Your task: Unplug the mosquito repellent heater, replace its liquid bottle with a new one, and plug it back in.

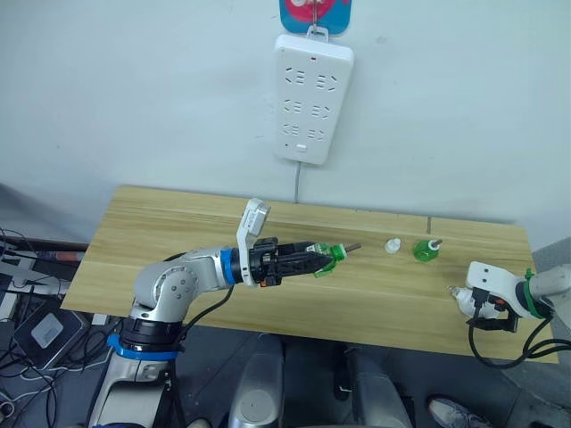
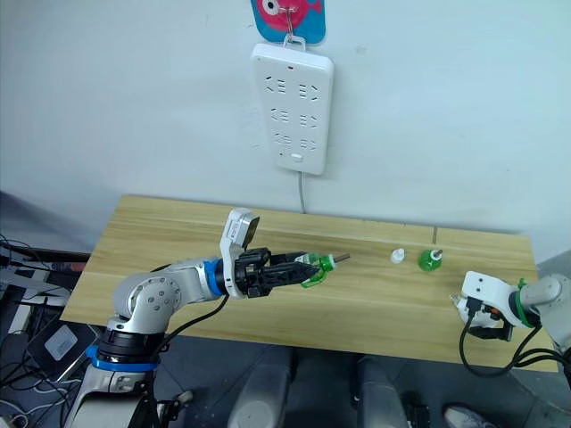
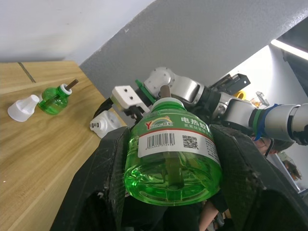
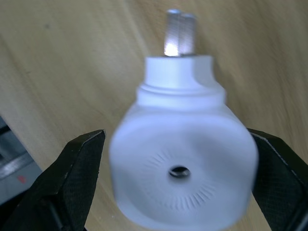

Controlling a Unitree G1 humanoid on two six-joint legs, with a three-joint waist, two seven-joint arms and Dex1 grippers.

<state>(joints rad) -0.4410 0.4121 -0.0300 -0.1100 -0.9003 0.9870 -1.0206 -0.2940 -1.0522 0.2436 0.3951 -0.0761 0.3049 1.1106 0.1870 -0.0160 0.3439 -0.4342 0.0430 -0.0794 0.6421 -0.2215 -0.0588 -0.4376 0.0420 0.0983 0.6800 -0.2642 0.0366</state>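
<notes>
Left gripper (image 1: 323, 260) out over the middle of the wooden tabletop (image 1: 178, 232), fingers (image 3: 108, 183) pinched on either side of a green liquid bottle (image 1: 326, 259) held on its side, wick end pointing toward the robot's right. In the left wrist view, same bottle (image 3: 172, 163) seen between the black pads, barcode label facing the camera, green liquid inside. Farther right on the tabletop, near the back edge, a second green bottle (image 1: 426, 250) standing upright with its wick up, and just beside it, on its left, a small white cap (image 1: 393, 245), the two close but apart. Mosquito repellent heater (image 1: 467, 299) at the right front part of the tabletop, white and rounded, at the tip of the right gripper (image 1: 464, 298). In the right wrist view, heater (image 4: 182, 168) lying between the two black fingers (image 4: 72, 183), round vent hole facing the camera, metal prongs pointing away over the wood; a narrow gap visible on the one side, so gripping or merely bracketing cannot be told. White power strip (image 1: 312, 96) hung on the wall above the tabletop, sockets unoccupied, its cable running down behind the back edge.
</notes>
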